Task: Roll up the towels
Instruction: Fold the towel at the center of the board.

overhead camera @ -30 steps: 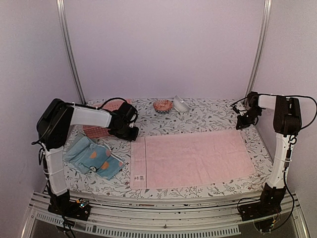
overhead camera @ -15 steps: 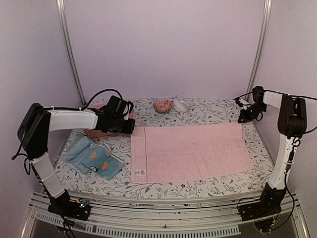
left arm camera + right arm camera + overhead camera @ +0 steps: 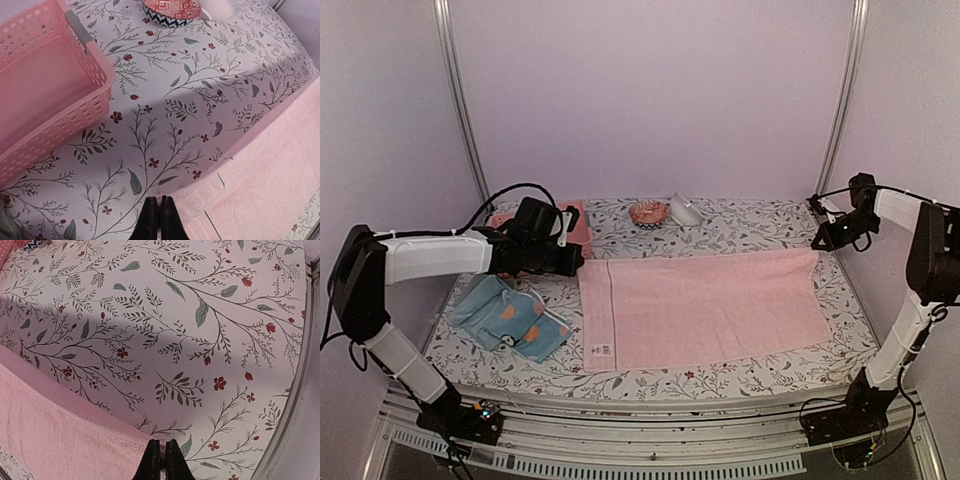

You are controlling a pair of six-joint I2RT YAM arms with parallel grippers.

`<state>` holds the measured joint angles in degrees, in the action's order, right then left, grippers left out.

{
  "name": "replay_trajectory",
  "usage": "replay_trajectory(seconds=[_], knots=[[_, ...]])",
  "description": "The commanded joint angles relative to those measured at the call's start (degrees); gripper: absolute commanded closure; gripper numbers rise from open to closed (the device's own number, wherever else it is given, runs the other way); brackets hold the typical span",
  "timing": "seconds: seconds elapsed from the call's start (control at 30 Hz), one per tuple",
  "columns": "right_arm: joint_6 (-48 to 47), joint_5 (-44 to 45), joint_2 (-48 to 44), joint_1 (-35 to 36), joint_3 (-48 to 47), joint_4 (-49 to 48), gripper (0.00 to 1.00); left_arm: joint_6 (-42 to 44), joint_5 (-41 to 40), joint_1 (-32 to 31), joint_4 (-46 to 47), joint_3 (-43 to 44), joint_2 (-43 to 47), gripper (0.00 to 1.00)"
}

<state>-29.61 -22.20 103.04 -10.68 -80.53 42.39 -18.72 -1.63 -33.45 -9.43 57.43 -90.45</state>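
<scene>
On the middle of the table (image 3: 740,225) the pink towel (image 3: 705,305) is spread out in one layer, with its long side running left to right and its far edge lifted off the table. No part of it is rolled. Near the left front edge the light blue towel (image 3: 510,318) with orange motifs rests in a loose, crumpled heap, also not rolled. I cannot separate a plain teal towel from that heap with certainty. Behind it stands the pink basket (image 3: 50,85).

The left arm (image 3: 440,255) reaches to the far left corner of the pink towel and the right arm (image 3: 895,205) to its far right corner. In each wrist view the jaws are pressed together with almost no gap, and the far hem of the towel runs right into them. So I judge that the left jaws and the right jaws each pinch one corner of it.

The task seems to be at its early part: one towel is laid out, and I think it is ready for rolling. The rolling itself is left to do, and after that the other towels.
</scene>
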Motion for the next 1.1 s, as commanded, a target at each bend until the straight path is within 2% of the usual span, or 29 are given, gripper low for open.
replay_trajectory(seconds=[0.0,0.2,0.4,0.73,1.07], knots=[[-1.20,-1.23,-3.96,-1.29,4.38,-0.67,0.98,-0.85,1.83,-0.96,-1.28,-2.46,3.33,1.00],[-2.72,-0.67,-10.48,-3.41,10.65,0.12,0.97,-1.79,3.50,-2.58,-5.08,-5.46,8.01,1.00],[-5.02,0.50,-16.51,-4.52,19.56,0.51,0.98,-3.95,8.49,-4.03,-6.22,-10.16,11.75,1.00],[-7.06,1.66,-20.58,-6.56,26.36,0.24,0.98,-5.75,11.70,-6.41,-9.78,-14.45,12.59,1.00],[-10.06,4.74,-21.59,-6.90,32.86,-1.23,0.98,-6.77,13.81,-8.60,-11.04,-15.64,8.43,1.00]])
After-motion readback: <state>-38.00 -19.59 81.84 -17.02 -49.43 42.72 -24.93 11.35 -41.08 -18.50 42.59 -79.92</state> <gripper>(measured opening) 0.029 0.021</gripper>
